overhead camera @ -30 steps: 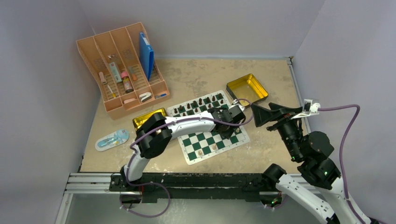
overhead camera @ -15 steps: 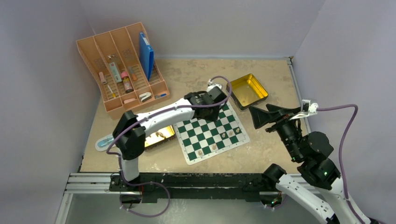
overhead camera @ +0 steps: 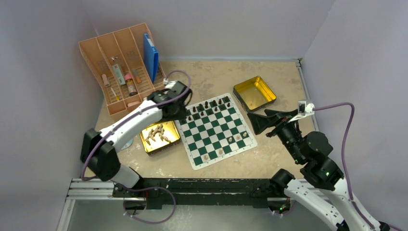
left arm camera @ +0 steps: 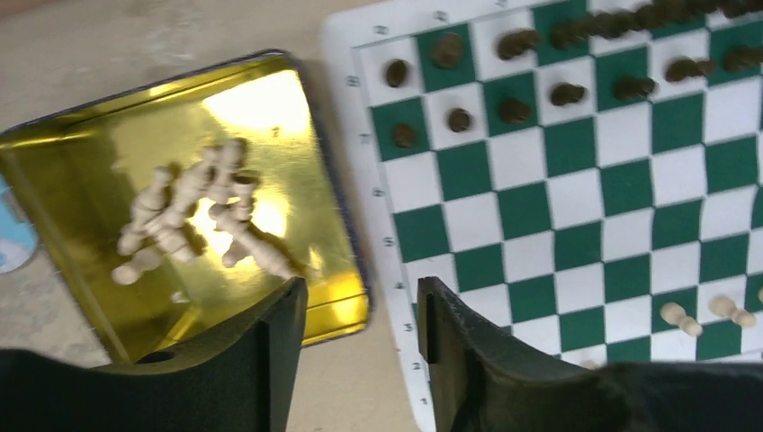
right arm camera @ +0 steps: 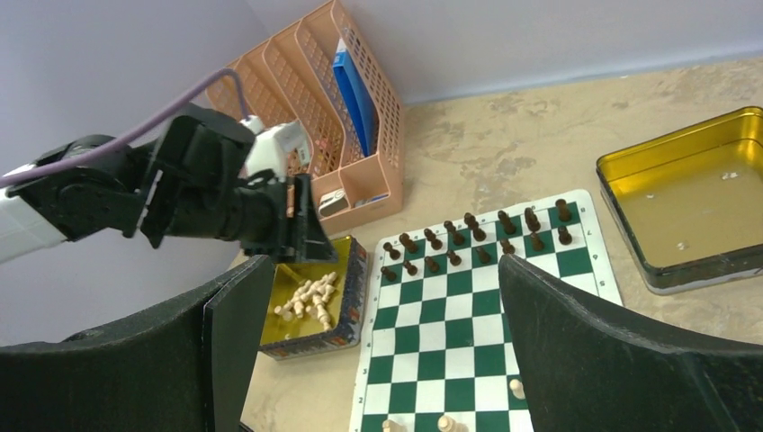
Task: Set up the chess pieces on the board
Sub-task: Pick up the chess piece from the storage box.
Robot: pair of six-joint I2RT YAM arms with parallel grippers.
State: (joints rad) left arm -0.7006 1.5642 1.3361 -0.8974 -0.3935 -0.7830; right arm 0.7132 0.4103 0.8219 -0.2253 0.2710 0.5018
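A lab test cell (plain grey walls boxing the table).

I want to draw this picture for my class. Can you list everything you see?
board: one, green and white, middle of the table
dark chess pieces: two rows, dark brown, board's far edge
left tin: one, gold, left of the board
light chess pieces: a heap, tan, in the left tin; a few more on the board's near rows
right tin: one, gold, beyond the board's far right corner
organiser: one, peach, far left, holding a blue folder and small items
table: one, tan
left claw: black, open, empty, above the left tin's edge
right claw: black, wide open, empty, right of the board
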